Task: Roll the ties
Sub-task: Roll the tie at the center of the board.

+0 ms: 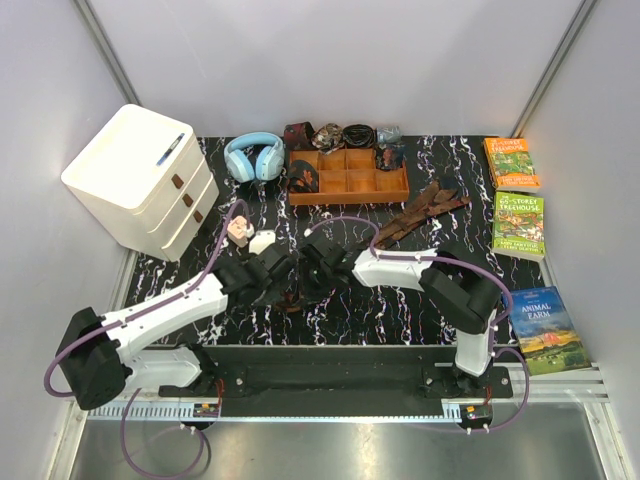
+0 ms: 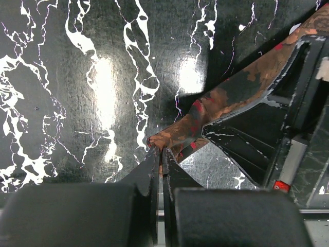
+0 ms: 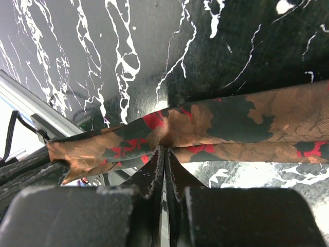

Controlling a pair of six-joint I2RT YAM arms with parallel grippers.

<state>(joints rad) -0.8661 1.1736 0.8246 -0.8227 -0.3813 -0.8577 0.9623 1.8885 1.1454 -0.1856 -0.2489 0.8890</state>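
One tie [image 3: 221, 121], dark with reddish-tan and red patches, is stretched just above the black marbled table. In the right wrist view my right gripper [image 3: 165, 148] is shut on its lower edge, pinching the fabric into a fold. My left gripper [image 2: 158, 150] is shut on the tie's narrow end [image 2: 177, 135], and the strip runs up and right past the other gripper's black body [image 2: 257, 139]. From above, both grippers [image 1: 283, 275] [image 1: 312, 270] meet at the table's middle. More ties [image 1: 420, 210] lie in a loose pile right of centre.
An orange-brown wooden tray [image 1: 348, 186] with rolled items stands at the back, blue headphones [image 1: 253, 157] to its left. A white drawer unit [image 1: 140, 180] fills the left side. Three books [image 1: 518, 225] lie along the right. Small pink and white objects [image 1: 250, 236] sit near the left arm.
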